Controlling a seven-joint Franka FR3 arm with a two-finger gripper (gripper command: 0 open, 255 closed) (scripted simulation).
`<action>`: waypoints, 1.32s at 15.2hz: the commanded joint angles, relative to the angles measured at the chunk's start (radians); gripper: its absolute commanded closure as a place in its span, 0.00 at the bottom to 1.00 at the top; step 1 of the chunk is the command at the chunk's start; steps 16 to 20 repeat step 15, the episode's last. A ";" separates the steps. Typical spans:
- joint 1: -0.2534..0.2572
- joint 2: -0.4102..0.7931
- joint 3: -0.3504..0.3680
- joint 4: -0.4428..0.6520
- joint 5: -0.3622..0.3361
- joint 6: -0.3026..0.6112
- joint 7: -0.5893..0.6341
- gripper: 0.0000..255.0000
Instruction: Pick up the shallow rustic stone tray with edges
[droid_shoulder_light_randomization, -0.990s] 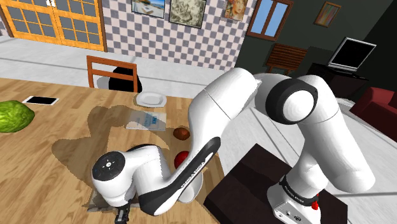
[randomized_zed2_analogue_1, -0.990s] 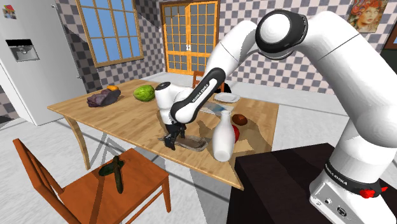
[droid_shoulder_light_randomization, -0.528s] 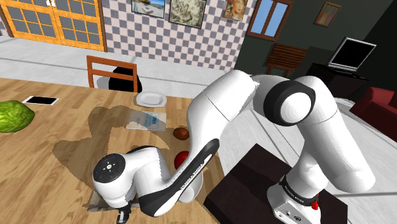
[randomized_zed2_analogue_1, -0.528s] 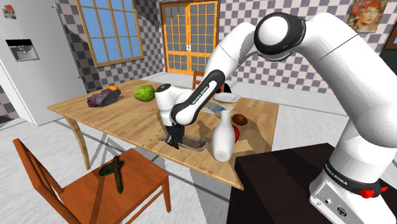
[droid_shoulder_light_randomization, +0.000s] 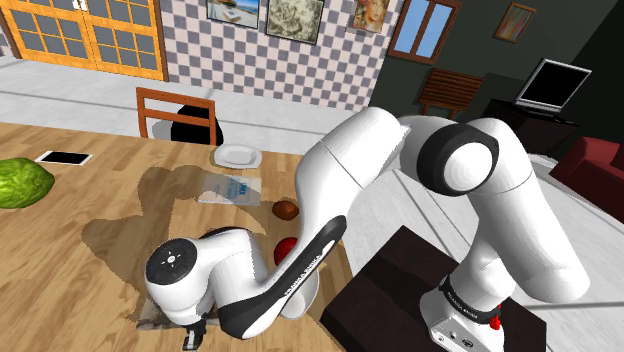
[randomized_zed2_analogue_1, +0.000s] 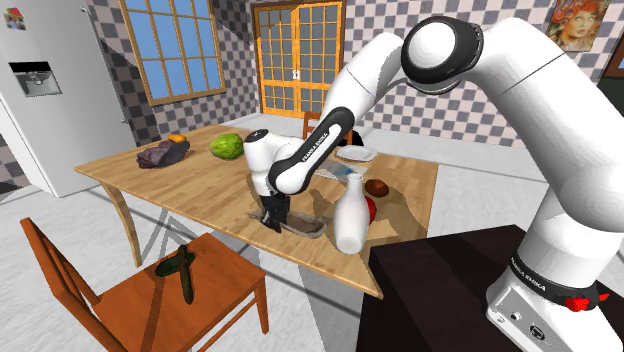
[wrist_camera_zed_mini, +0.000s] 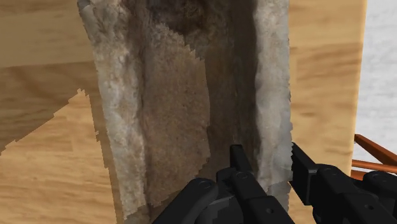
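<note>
At the table's (randomized_zed2_analogue_1: 130, 170) near edge, centre of the second exterior view: the stone tray (randomized_zed2_analogue_1: 305, 227) is found flat beneath the gripper (randomized_zed2_analogue_1: 272, 215).
Wrist view: the long axis is seen running straight away from the gripper; one long rim (wrist_camera_zed_mini: 273, 95) is straddled by narrowly parted fingers (wrist_camera_zed_mini: 238, 159), no clasp made out.
</note>
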 joint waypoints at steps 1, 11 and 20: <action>-0.005 -0.018 0.007 -0.008 0.007 -0.010 -0.005 1.00; -0.034 -0.119 0.047 -0.038 0.052 -0.078 -0.040 1.00; -0.039 -0.139 0.056 -0.042 0.063 -0.093 -0.048 1.00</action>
